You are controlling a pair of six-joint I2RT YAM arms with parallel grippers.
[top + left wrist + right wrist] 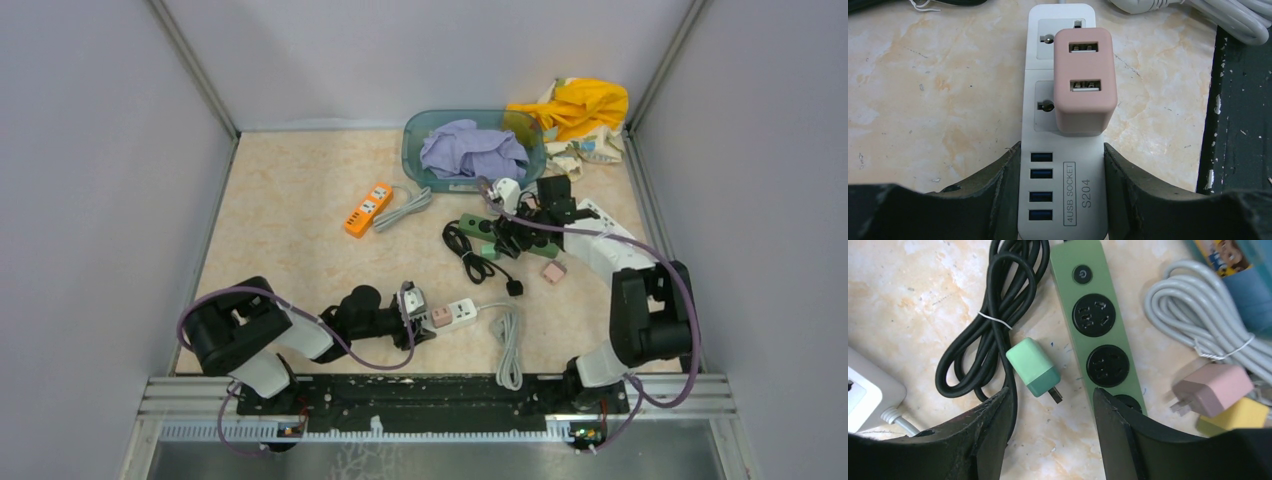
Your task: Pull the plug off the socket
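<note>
While the left gripper [1060, 152] clamps the USB end of the white power strip [1063, 210], its fingers [998, 190] pressed against either side, the pink USB charger [1084, 80] sits fully seated in the socket just ahead of them, with nothing touching it. By my reading, that is the plug left to pull.

The right gripper [1050, 400] hangs well apart from it with jaws spread and empty. Below it a mint-green adapter [1034, 366] lies loose on the tabletop between a coiled black cable [993, 315] and the green power strip [1098, 325], touching neither finger.

The main risk is the white strip rising with the charger. It is held at one end only, so a pull on a tight plug could lever it out of the clamp or drag it across the table. How firmly the strip is pressed down is hard to judge from overhead.

A slanted pull could bind the prongs instead of freeing them. The charger also stands just beside the left fingers, so the right gripper may strike them as it comes in to grasp. As it leaves its present spot, it could snag the black cable or knock the loose adapter.
</note>
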